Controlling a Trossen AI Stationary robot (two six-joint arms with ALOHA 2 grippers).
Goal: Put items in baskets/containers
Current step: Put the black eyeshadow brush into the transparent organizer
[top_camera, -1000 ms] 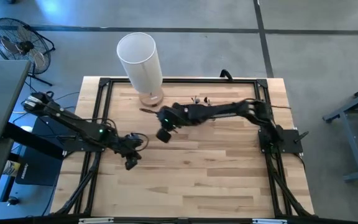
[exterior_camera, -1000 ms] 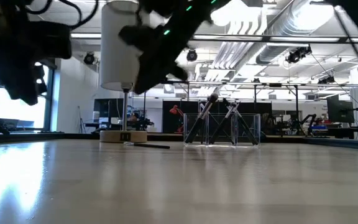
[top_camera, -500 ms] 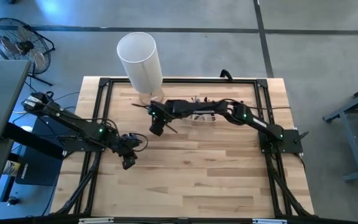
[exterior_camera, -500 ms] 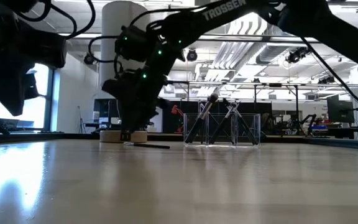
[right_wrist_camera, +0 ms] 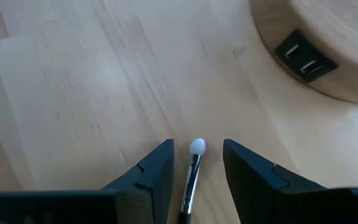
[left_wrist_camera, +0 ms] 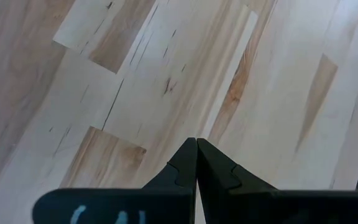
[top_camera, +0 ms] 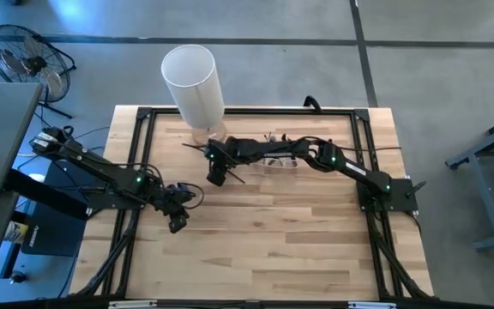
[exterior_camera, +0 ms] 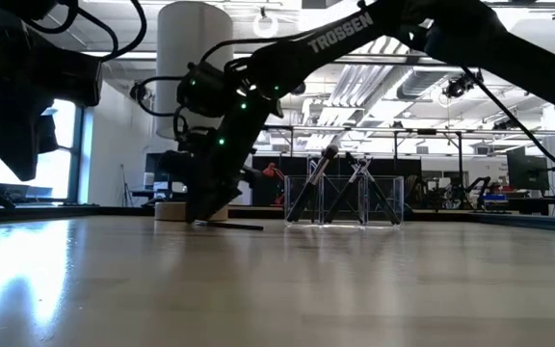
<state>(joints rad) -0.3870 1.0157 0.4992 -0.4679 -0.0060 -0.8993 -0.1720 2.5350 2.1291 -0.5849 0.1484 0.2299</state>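
One thin dark brush with a pale tip (right_wrist_camera: 191, 177) lies flat on the wooden table near the far left, also seen in the high view (top_camera: 197, 150) and the low view (exterior_camera: 237, 226). My right gripper (right_wrist_camera: 197, 149) is down at the table, open, one finger on each side of the brush's tip end without touching it (top_camera: 215, 174). The clear container (top_camera: 277, 160) stands near the far edge with several brushes leaning upright in it (exterior_camera: 343, 198). My left gripper (top_camera: 176, 223) hangs shut over the left half of the table, holding nothing (left_wrist_camera: 196, 149).
A tall white cylinder (top_camera: 193, 79) on a round wooden base (right_wrist_camera: 328, 50) stands at the far left, just beyond my right gripper. Black frame rails (top_camera: 247, 111) run around the table's edges. Bare wood lies toward the near edge (top_camera: 264, 249).
My right gripper has swung toward the table's left and far edges and come down to the table, ending over the lying brush beside the cylinder's base. In the last half second it has only settled slightly. The brush has stayed where it was.
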